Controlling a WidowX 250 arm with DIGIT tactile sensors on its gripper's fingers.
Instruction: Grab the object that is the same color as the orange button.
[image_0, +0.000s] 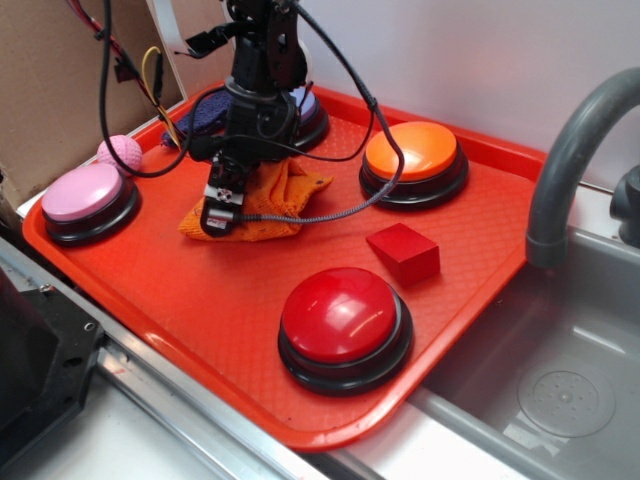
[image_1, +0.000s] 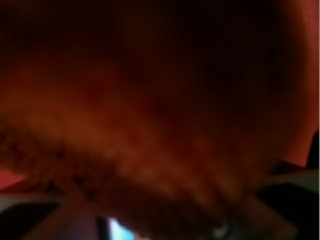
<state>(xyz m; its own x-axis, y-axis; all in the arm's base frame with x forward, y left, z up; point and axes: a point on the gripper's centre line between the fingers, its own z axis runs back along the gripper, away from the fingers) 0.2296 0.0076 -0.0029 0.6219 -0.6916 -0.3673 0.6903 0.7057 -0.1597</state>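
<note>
1. Four dome buttons stand on a red tray (image_0: 480, 260), which sits beside a grey sink (image_0: 560, 390).
2. At the far left is the pink button (image_0: 85, 195), with a pink ball (image_0: 122, 152) just behind it, near the tray's edge.
3. Next comes the tool (image_0: 222, 208), pointing down onto the front left part of the orange cloth (image_0: 270, 195); it touches the cloth, but I cannot tell whether its jaws are apart or clamped on the fabric (the exterior view shows only its outer face).
4. The cloth lies crumpled on the tray, between the pink button and the orange button (image_0: 418, 155), well apart from each.
5. Behind the arm, a dark blue cloth (image_0: 200, 118) and a fourth button (image_0: 310, 120) are partly hidden.
6. The red button (image_0: 345, 320) stands at the tray's front edge, right of the cloth.
7. A red wedge-shaped block rests between the red button and the orange button, touching neither.
8. The wrist view is almost filled by blurred orange cloth (image_1: 150, 125), pressed close to the lens (nothing else there is clear).
</note>
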